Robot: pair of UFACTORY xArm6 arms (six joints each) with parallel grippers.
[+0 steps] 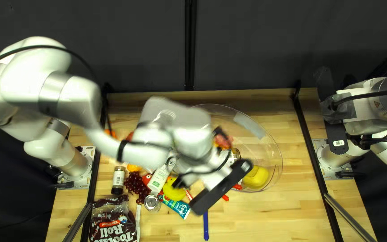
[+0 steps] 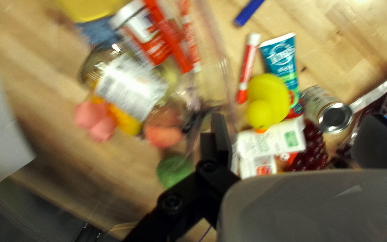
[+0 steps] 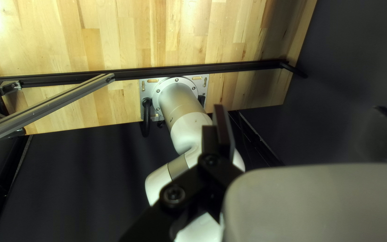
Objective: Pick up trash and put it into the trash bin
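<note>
Clear plastic formed the round bin (image 1: pixel 279 148), in which a yellow lump (image 1: pixel 256 177) and a red-orange labelled bottle (image 2: pixel 151 38) lay. Just outside its wall sat a yellow duck (image 2: pixel 268 101), a teal tube (image 2: pixel 282 60), a metal can (image 2: pixel 328 110), dark red grapes (image 1: pixel 135 183) and a brown candy bag (image 1: pixel 113 224); which counted as trash, I could not tell. Over this clutter the left gripper (image 1: pixel 201 157) had its jaws released, spread wide. Near its arm's base (image 3: pixel 175 85), the right gripper (image 1: pixel 354 111) hung with parted jaws.
</note>
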